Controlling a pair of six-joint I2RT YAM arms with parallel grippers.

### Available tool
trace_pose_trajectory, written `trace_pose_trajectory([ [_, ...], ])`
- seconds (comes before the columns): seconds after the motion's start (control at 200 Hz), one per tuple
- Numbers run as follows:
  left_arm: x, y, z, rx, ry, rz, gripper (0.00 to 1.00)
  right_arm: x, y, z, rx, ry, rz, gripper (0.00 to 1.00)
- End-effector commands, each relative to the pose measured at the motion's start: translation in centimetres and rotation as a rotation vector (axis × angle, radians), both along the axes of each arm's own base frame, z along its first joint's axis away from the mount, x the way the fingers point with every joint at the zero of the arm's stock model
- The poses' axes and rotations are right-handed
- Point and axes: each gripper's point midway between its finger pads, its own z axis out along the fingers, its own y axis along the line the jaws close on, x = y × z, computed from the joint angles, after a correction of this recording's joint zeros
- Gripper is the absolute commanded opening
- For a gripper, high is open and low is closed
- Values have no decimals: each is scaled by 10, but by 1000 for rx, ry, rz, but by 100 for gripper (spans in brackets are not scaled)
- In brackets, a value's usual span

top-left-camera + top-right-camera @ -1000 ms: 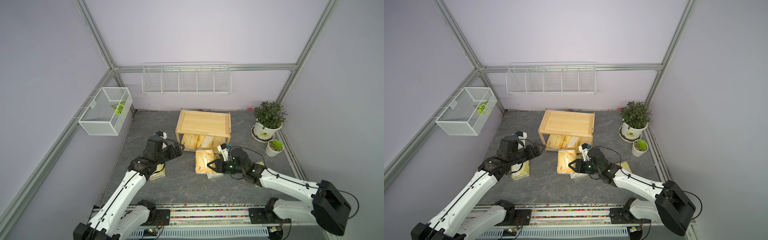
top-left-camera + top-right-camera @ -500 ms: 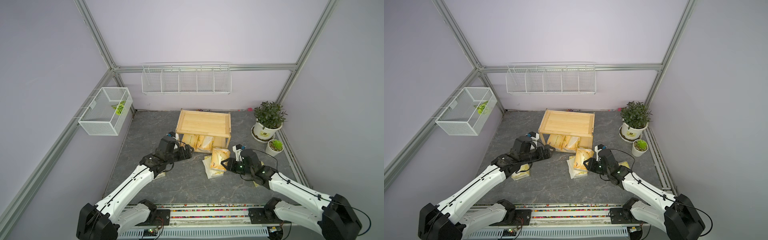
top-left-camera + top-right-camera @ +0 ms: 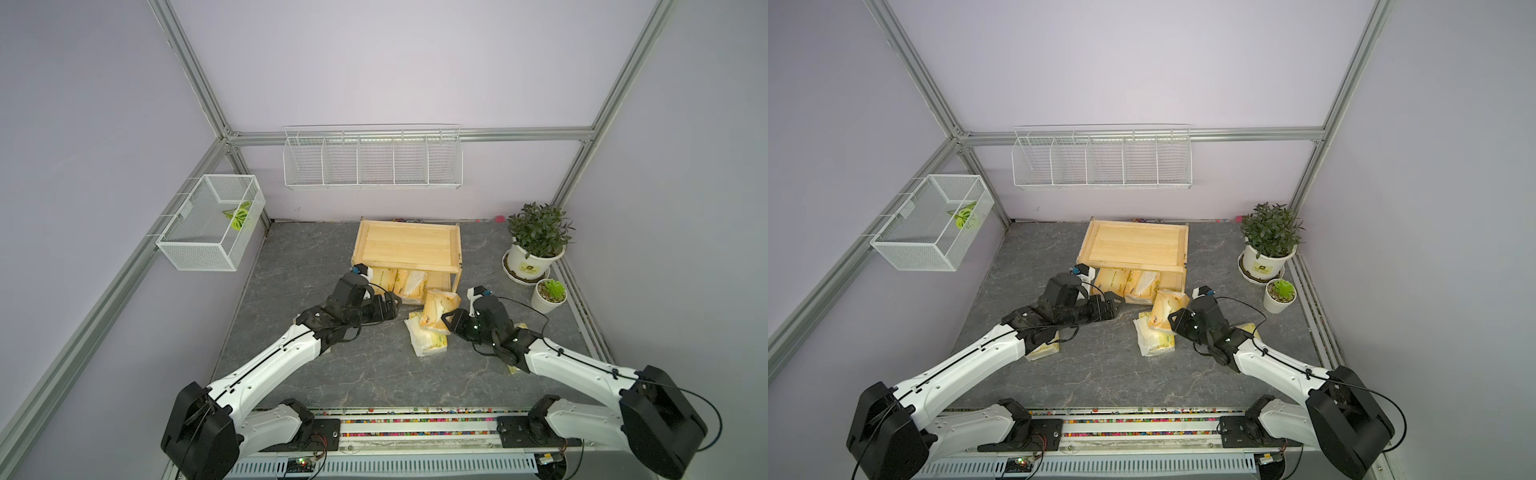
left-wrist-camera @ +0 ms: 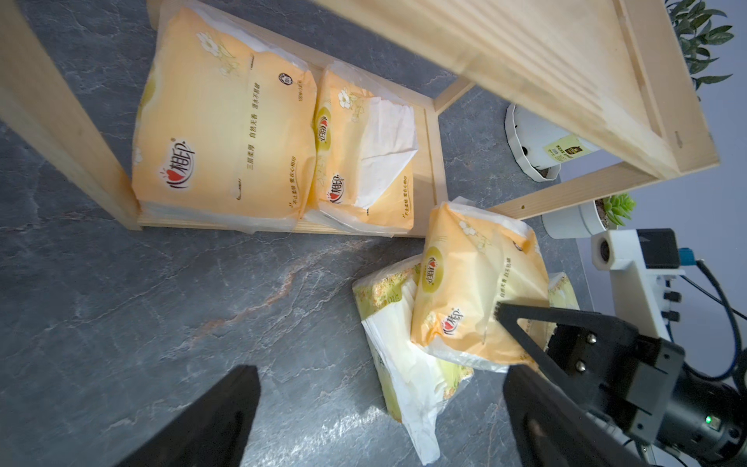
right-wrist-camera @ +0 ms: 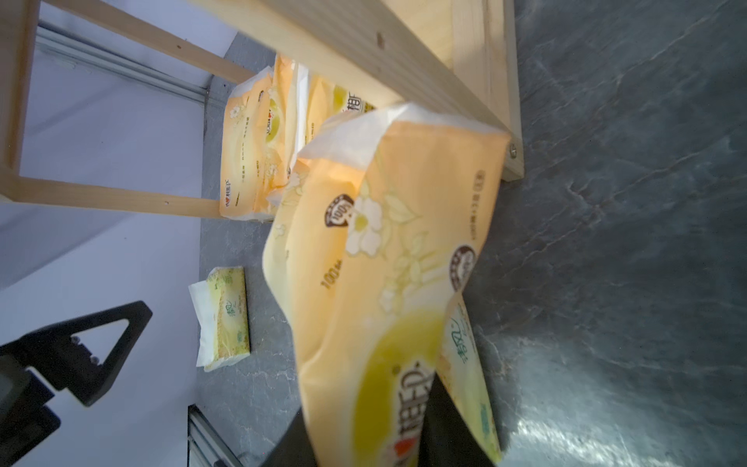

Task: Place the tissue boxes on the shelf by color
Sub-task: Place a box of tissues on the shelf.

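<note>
Beside the wooden shelf (image 3: 407,245), the right gripper (image 3: 445,321) pinches an orange tissue pack (image 3: 436,308), apparently bound for two matching packs (image 3: 400,282) underneath; left gripper (image 3: 395,306) hovers spread, empty.

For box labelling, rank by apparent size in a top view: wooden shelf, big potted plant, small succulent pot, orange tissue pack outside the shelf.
1. wooden shelf
2. big potted plant
3. small succulent pot and orange tissue pack: these look alike, and the pack is partly hidden.
</note>
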Motion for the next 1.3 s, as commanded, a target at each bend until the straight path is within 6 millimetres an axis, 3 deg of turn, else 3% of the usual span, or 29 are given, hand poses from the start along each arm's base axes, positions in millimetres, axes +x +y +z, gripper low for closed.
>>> trace_pose_trajectory([
  [0.0, 1, -4, -5, 5, -15, -5, 100, 22, 1, 20, 42, -74, -78, 32],
  [0.225, -2, -9, -12, 10, -1, -19, 100, 34, 9, 31, 76, -103, -90, 32],
  [0.525, -1, -12, -13, 2, -1, -24, 100, 22, 38, 29, 67, -132, -68, 32],
  [1.295, -4, -12, -21, 16, 10, -42, 100, 75, 29, 36, 57, -234, -353, 30],
])
